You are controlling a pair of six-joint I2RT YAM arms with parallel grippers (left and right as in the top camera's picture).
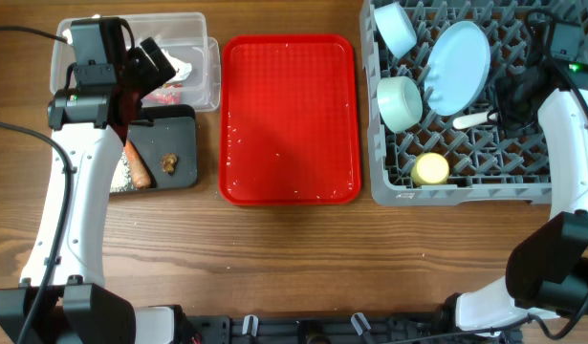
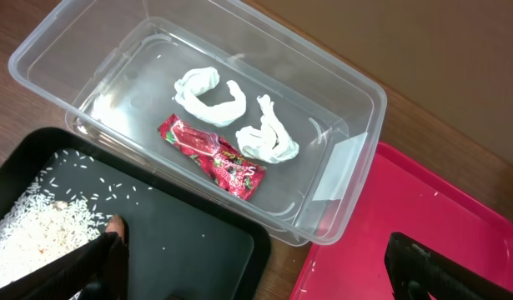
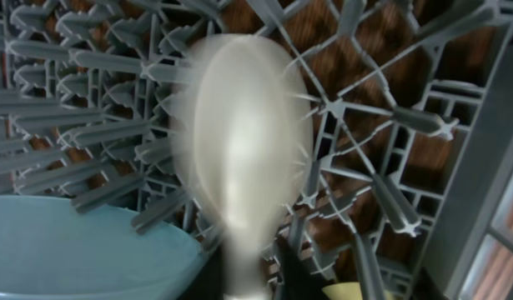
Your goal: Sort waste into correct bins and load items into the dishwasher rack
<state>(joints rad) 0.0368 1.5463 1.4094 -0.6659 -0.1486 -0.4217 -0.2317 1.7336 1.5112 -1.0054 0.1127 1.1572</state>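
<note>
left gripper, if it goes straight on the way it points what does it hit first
Most likely the clear bin, at its near rim or the red wrapper inside. The open left gripper points there, though depth is unclear.

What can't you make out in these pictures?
Right wrist: the white spoon is blurred, too close to the lens; whether it is held is unclear.
Overhead: the left arm covers much of the clear plastic bin.
Left wrist: the left claw has fingers cut by the bottom edge; print on the red foil wrapper is too small.
</note>
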